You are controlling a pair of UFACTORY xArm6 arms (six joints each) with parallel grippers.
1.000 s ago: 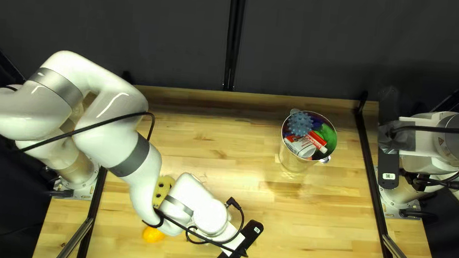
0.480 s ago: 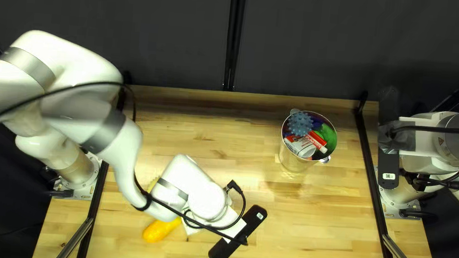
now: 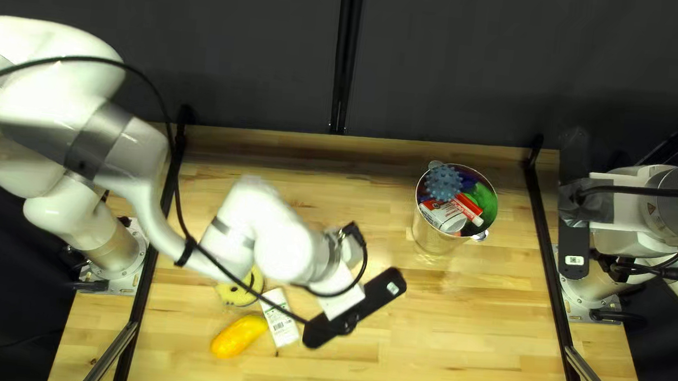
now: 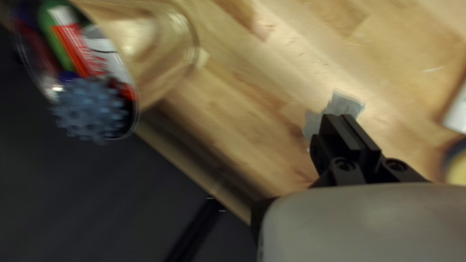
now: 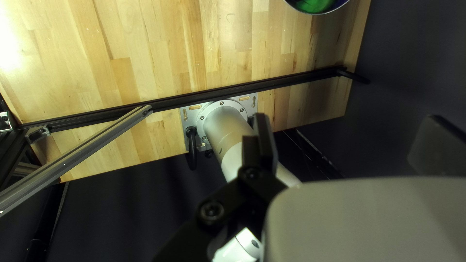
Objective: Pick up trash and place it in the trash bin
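Table [image 3: 457, 343]: bin [image 3: 434, 239], orange lump [image 3: 238, 336] near packet [image 3: 279, 317]; left tool [image 3: 355, 308] pinching scrap [image 4: 342, 103], right tool [image 3: 574, 248] wide

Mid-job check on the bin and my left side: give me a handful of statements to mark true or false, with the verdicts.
1. The blue spiky ball is in the bin. True.
2. The orange, elongated item is in the bin. False: it lies on the table.
3. A gray scrap shows at the left claw's tips. True.
4. The left claw is spread wide. False: its fingers are close together.
5. The white labelled item lies on the table beside the orange one. True.
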